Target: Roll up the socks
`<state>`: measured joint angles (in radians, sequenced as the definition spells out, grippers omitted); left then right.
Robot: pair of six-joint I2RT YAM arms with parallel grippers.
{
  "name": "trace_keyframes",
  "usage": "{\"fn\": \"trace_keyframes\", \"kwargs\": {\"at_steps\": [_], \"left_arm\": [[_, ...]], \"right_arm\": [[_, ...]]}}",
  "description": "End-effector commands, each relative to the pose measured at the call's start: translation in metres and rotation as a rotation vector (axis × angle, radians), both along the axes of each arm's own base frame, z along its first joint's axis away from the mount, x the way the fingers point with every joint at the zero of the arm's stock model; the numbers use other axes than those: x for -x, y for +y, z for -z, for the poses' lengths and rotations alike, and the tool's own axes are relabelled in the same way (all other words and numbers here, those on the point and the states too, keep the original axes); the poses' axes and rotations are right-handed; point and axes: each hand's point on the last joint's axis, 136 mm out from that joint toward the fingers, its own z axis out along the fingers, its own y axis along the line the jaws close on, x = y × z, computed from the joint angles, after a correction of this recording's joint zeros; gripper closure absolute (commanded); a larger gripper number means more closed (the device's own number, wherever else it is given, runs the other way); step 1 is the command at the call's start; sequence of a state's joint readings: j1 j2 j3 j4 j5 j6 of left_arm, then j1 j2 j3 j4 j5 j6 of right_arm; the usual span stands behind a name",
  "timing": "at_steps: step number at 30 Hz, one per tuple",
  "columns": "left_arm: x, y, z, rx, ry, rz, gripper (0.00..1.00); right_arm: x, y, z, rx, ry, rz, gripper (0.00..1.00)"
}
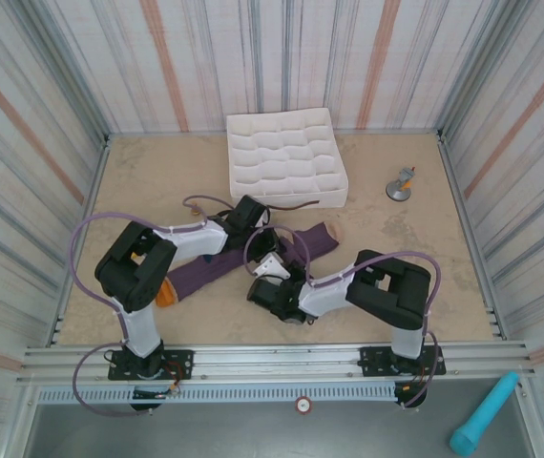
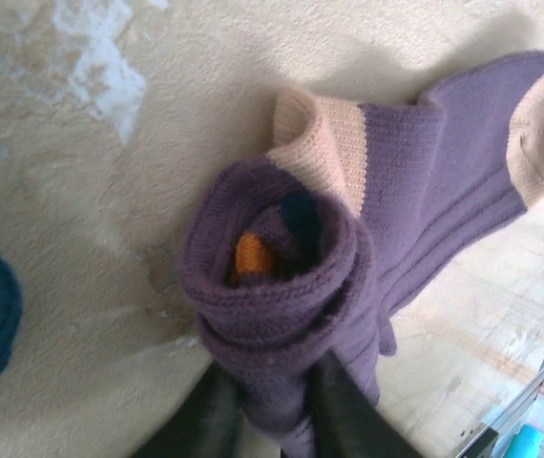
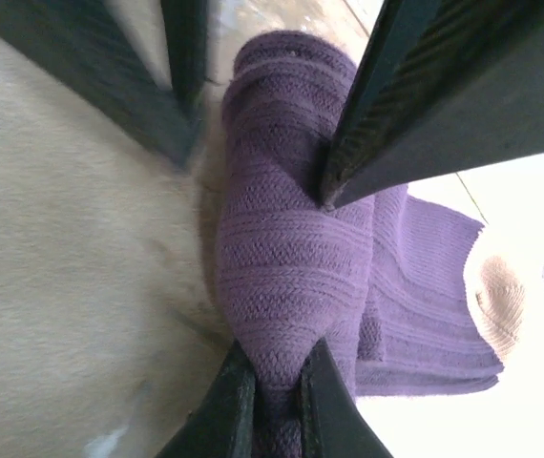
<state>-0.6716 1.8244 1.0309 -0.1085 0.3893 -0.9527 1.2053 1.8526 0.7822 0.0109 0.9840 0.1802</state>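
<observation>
The left arm (image 1: 181,239) and right arm (image 1: 339,281) meet over the socks (image 1: 210,270) at the middle of the desk (image 1: 425,277), just near of a white gridded box (image 1: 286,157). The purple pair lies slantwise, orange cuff (image 1: 164,294) to the near left and tan toe (image 1: 333,232) to the far right. Its middle is wound into a loose roll (image 2: 272,277) with orange and teal inside. The left jaws are opening at the roll's edge, dark fingers (image 2: 210,420) with knit between them. The right jaws, nearly shut, pinch a fold of the roll.
</observation>
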Motion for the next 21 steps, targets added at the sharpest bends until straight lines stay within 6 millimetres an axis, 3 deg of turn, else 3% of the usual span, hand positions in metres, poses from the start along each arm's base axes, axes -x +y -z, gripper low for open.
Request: {"fn": "trace_keyframes", "kwargs": {"at_steps": [1,4,8,15,21], "left_arm": [[0.009,0.008,-0.007,-0.017,0.008,0.014,0.40],[0.007,0.009,-0.009,-0.018,0.001,0.007,0.31],[0.003,0.007,-0.012,0.002,-0.003,-0.004,0.27],[-0.004,0.004,-0.015,0.065,-0.017,-0.038,0.27],[-0.011,0.007,-0.004,0.119,0.043,-0.083,0.28]], "right_arm": [[0.010,-0.022,0.032,-0.035,0.159,0.024,1.00],[0.010,-0.029,0.038,-0.065,0.202,0.043,1.00],[0.012,-0.036,0.050,-0.146,0.312,0.066,1.00],[0.012,-0.048,0.057,-0.242,0.413,0.097,1.00],[0.011,-0.048,0.060,-0.245,0.431,0.108,1.00]]}}
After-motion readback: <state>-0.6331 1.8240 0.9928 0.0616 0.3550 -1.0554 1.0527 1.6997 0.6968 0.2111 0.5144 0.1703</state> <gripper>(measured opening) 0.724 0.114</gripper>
